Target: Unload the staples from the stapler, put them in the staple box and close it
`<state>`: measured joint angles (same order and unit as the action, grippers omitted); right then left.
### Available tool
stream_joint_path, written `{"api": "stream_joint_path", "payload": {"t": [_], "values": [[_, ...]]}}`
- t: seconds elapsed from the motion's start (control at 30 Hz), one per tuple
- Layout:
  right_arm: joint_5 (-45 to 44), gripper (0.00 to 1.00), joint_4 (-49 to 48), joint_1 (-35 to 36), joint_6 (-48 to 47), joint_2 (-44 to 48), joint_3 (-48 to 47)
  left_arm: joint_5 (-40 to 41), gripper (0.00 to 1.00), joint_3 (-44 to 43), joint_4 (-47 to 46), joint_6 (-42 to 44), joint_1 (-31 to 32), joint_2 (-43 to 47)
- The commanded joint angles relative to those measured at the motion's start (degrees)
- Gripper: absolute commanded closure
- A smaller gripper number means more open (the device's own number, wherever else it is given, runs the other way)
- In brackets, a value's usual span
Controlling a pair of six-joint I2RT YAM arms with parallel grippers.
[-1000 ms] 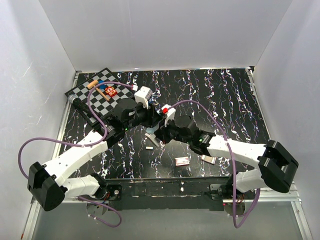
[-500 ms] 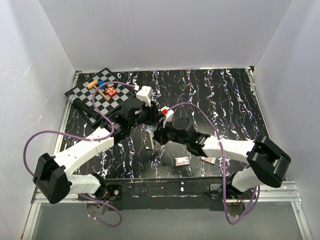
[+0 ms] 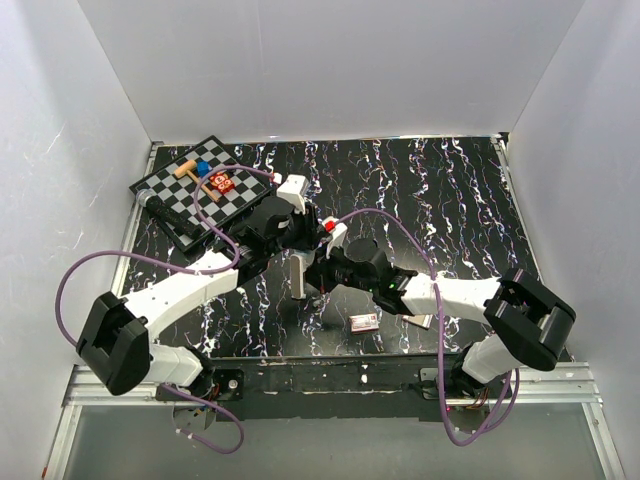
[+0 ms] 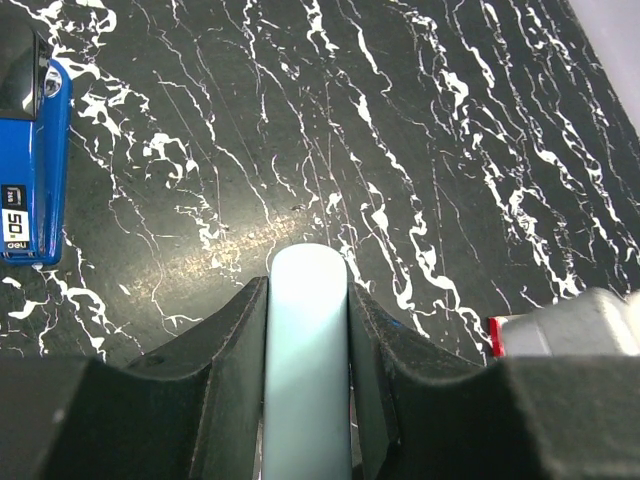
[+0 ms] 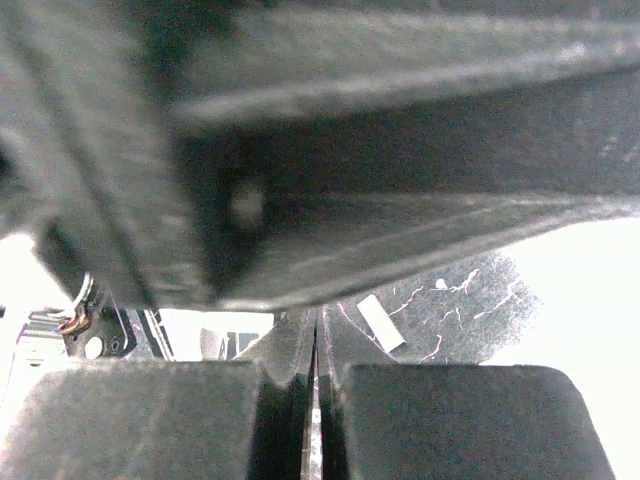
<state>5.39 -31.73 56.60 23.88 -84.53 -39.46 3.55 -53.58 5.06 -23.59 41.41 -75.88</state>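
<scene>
Blue object lies upper left; left gripper (image 4: 308, 292) clamps the pale-blue stapler (image 4: 308, 380). Right gripper (image 5: 315, 335) looks pinched shut. Both crowd close, risking collision.

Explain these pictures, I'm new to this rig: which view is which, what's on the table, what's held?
Two white robot arms work over a black marbled table. The overhead picture looks down from above; the others come from cameras on each wrist. The left hand clamps the pale light-blue slender stapler; a dark blue plastic object lies beside it. The right hand looks shut; its blurred view hides whether it pinches anything. A small red-and-white flat box lies nearby.
</scene>
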Motion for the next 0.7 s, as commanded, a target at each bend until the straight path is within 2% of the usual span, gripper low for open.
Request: {"api": "stream_joint_path", "payload": {"t": [0.0,0.3,0.67], "values": [[3.40,0.99,-6.07,0.44,0.82,0.51,0.17,2.16,1.00,0.67,-4.27,-0.75,-0.01,-1.20],[3.14,0.99,-5.98,-0.08,0.73,1.03,0.62,1.99,1.00,-0.12,-3.57,-0.14,0.16,-1.38],[-1.25,0.99,1.31,-0.79,-1.99,6.04,0.27,-2.84,1.00,-1.96,0.91,1.00,0.16,3.10]]}}
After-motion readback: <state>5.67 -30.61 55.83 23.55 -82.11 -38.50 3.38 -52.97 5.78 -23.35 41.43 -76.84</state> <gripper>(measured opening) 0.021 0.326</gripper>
